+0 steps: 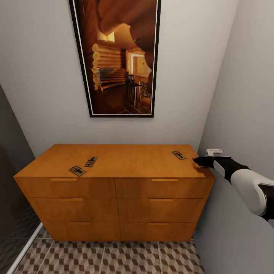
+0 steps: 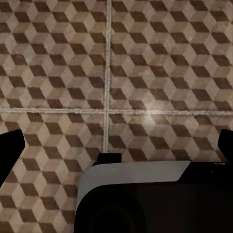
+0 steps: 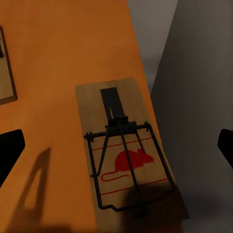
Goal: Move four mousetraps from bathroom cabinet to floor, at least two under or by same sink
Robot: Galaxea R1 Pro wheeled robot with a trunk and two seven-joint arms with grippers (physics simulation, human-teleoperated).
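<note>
Item 1, cabinet (image 1: pixel 114 198): I have it square ahead in the head view, set against the grey wall, three rows of drawers with bar handles, all drawers closed.

Item 2, mousetraps on the cabinet top, head view: I count one near the left front edge (image 1: pixel 77 170), a second just behind and beside it (image 1: pixel 91 161), apart from it, and a third well away toward the right rear (image 1: pixel 178 155). All lie flat.

Item 3, mousetrap (image 3: pixel 121 150) in the right wrist view: it lies flat at the very edge of the cabinet top, red mouse print and dark wire bar facing up. Another trap (image 3: pixel 5 73) is cut off at the frame's edge. I cannot tell which of the head-view traps these match.

Item 4, right gripper (image 1: pixel 198 160): at the cabinet's right edge, just beside the third trap in the head view. In the wrist view (image 3: pixel 116 148) its fingers (image 3: pixel 9 150) stand spread wide at either side of the frame, the trap lying between and beyond them, nothing gripped.

Item 5, left gripper (image 2: pixel 116 148): fingers (image 2: pixel 9 150) spread wide, carrying nothing, pointed down at the bathroom floor (image 2: pixel 145 58).

Item 6, bathroom floor (image 1: pixel 114 258): cube-patterned tiles in front of the cabinet.

Item 7, framed picture (image 1: pixel 118 57): a log-cabin interior, hung above the cabinet
</note>
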